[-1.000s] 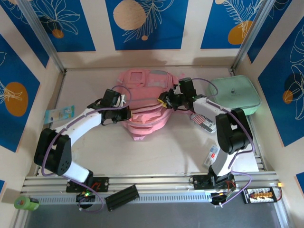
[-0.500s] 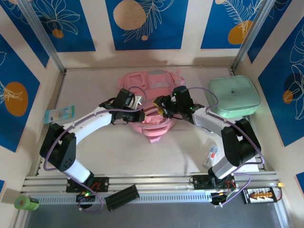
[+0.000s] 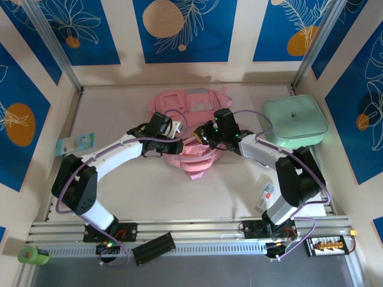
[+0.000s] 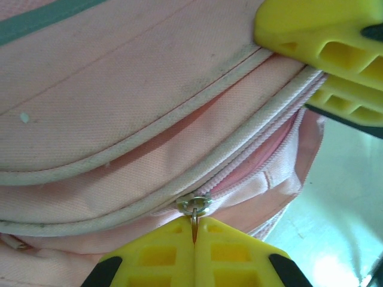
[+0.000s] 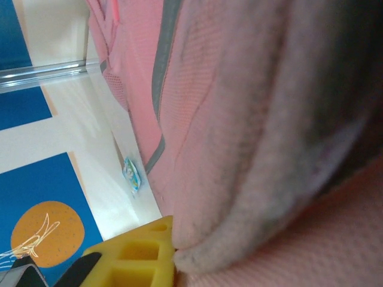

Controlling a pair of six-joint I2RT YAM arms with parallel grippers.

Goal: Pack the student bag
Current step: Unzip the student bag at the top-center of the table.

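The student bag lay on the table, at its middle and towards the back, with both arms reaching onto its near side. The left tool was pinched tight on the zipper pull, its yellow fingers pressed together with the metal ring between them. The right tool stood narrow and appeared to clamp the piped seam beside the zip. To the right of the slider the teeth were parted; to the left they were closed. Packing had hardly begun, by my judgement: one compartment was partly unzipped. The mint-green case and a small packet lay on the table, well apart from the bag, so the loading itself remained.
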